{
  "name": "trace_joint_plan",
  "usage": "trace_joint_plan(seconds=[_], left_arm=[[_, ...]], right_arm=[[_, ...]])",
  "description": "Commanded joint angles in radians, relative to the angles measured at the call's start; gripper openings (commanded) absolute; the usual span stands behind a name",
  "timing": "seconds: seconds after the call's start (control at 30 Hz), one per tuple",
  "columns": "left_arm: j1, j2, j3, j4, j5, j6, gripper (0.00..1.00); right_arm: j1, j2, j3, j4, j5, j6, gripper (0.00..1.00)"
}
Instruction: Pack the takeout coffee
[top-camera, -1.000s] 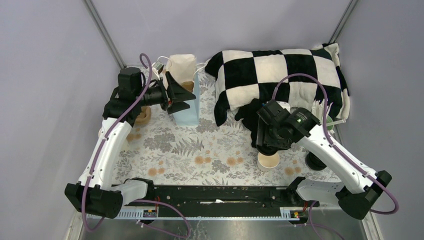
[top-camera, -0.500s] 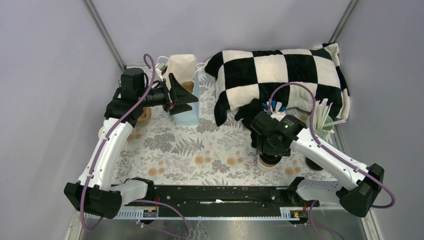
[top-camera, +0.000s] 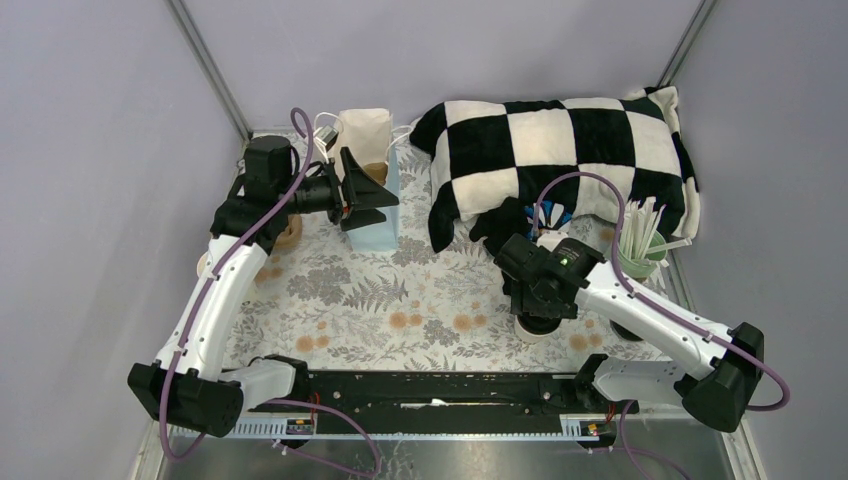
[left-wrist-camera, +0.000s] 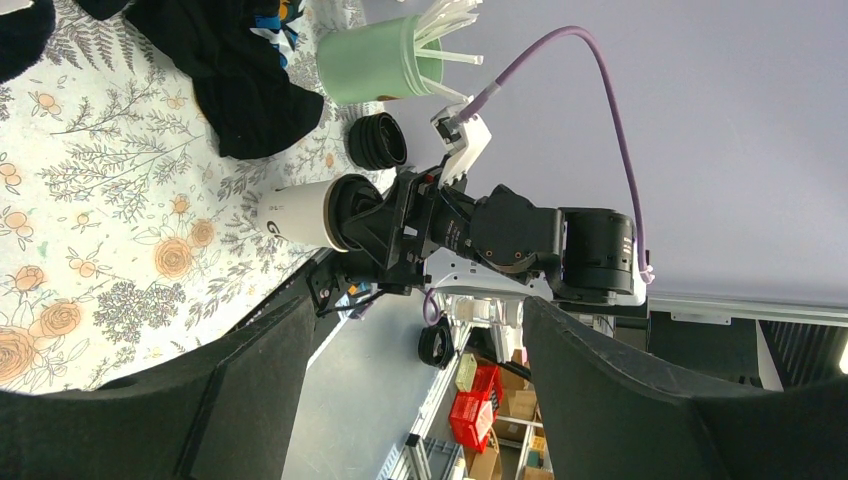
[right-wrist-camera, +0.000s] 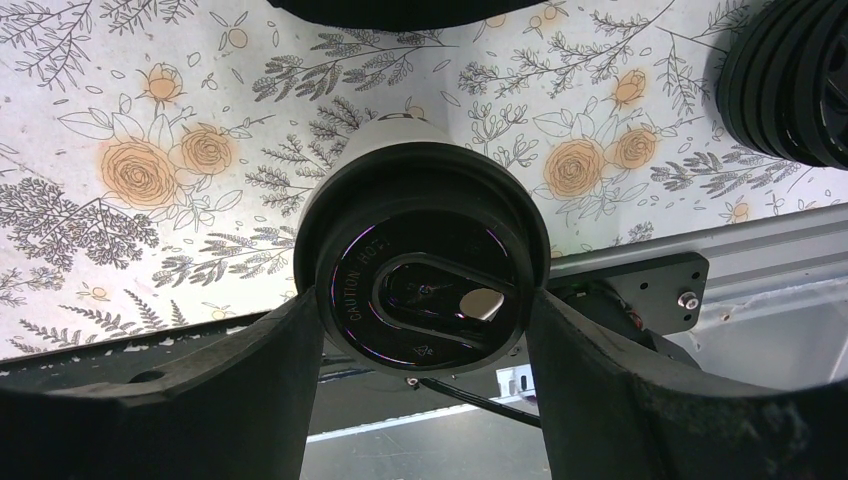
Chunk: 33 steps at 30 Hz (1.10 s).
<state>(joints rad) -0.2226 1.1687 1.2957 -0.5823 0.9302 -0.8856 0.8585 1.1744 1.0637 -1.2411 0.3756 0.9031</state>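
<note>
Fingers (right-wrist-camera: 190, 390) of the right gripper (right-wrist-camera: 425, 305) reach down on both sides of the black lid (right-wrist-camera: 425, 265) on the takeout coffee cup (right-wrist-camera: 400, 140) and press against its rim. The cup stands upright on the floral tablecloth (right-wrist-camera: 140, 110) at the near right. A stack of black lids (right-wrist-camera: 790, 70) sits just beside it, with a mint-green cup of straws (top-camera: 640, 262) farther back. Across the table, the left gripper (top-camera: 372, 200) hangs with its fingers spread wide, holding nothing, beside the pale blue paper bag (top-camera: 378, 236).
</note>
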Motion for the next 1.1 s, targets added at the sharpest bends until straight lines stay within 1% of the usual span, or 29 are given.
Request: trace_joint_plan(seconds=[0.0, 0.3, 0.5, 1.07], left_arm=[[-0.004, 0.004, 0.045, 0.028, 0.006, 0.022, 0.8], [-0.004, 0.008, 0.048, 0.028, 0.005, 0.022, 0.8], [-0.006, 0.01, 0.051, 0.029, 0.006, 0.022, 0.81], [-0.012, 0.017, 0.055, 0.028, 0.007, 0.025, 0.81]], right_arm=[[0.014, -0.019, -0.016, 0.003, 0.041, 0.036, 0.64], [0.014, -0.025, -0.024, 0.019, 0.041, 0.034, 0.65], [0.014, -0.035, 0.014, 0.003, 0.049, 0.042, 0.65], [0.013, -0.04, -0.061, 0.038, 0.026, 0.05, 0.67]])
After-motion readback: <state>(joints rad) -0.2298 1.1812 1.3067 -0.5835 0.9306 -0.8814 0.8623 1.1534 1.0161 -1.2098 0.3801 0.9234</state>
